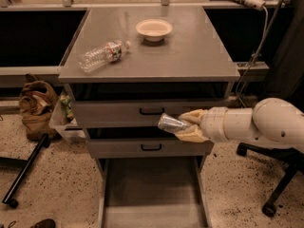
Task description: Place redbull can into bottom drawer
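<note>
The bottom drawer [152, 198] stands pulled out, a flat grey tray, while above it, before the upper drawers [109, 114], the gripper [183, 126] clamps the slim, shiny silver redbull can [170, 123] sideways in its jaws.

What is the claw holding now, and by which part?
The claw holds the redbull can by one end; the can lies sideways, above the open bottom drawer.

redbull can [172, 123]: shiny silver
gripper [188, 126]: cream-yellow, below the worktop [190, 56] front edge, clasping the can
bottom drawer [152, 194]: plain grey
bowl [154, 29]: off-white
floor [61, 184]: speckled beige
</note>
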{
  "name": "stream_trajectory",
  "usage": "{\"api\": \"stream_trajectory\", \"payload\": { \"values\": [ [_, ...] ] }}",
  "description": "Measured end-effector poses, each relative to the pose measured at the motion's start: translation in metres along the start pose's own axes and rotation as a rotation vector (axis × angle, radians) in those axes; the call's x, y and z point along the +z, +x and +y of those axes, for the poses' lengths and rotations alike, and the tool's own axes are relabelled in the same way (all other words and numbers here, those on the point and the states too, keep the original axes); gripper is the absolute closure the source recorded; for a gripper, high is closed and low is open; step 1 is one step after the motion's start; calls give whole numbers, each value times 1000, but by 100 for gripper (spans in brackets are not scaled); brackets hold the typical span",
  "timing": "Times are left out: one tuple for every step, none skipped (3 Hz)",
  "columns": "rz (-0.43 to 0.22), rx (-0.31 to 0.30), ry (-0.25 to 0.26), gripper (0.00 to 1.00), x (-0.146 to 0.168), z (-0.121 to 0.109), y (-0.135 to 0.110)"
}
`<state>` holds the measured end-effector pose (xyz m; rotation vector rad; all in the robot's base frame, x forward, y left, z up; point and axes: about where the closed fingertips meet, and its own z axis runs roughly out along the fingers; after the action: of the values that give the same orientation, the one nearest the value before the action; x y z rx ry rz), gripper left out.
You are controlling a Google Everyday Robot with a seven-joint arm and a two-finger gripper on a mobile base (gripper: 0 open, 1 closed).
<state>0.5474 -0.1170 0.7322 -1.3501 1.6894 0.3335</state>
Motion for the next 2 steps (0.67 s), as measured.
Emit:
{"api": "stream_trajectory", "payload": {
  "values": [
    [-18, 42, 5, 100, 27, 37, 32],
    [17, 97, -7, 100, 73, 98, 82]
  ]
}}
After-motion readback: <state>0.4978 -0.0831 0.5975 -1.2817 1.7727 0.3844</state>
